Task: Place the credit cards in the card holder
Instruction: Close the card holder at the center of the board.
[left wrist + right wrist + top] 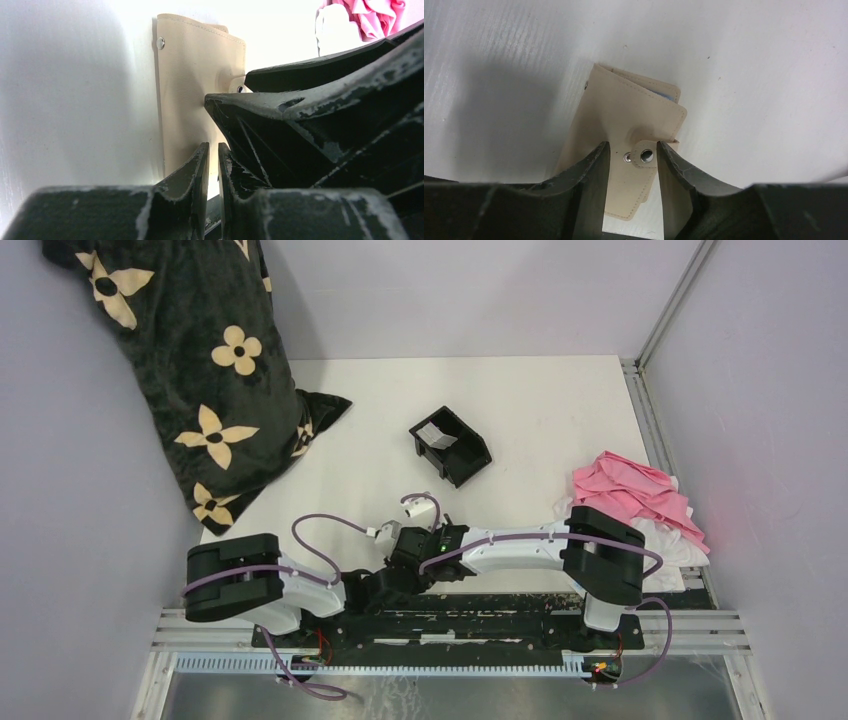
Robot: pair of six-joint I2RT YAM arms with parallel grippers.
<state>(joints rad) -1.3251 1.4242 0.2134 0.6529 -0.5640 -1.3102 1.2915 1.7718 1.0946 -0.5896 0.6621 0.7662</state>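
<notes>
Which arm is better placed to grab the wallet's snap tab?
Probably right: the right gripper is open astride the snap tab on the card holder. The left gripper is nearly shut alongside.

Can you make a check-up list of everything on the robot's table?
Surface: white table, no spills seen.
Job's things: tan leather-like snap wallet folded flat, snap unfastened; pale grey-white card in black two-compartment plastic tray; blue card edge peeking out of the wallet.
Clutter: black flower-print cushion; pink cloth over white cloth.
Grippers: right gripper open, astride the snap tab; left gripper nearly closed at the wallet's edge, grip unclear.
Cables: purple cables looped along both arms.
Surroundings: lilac walls.
</notes>
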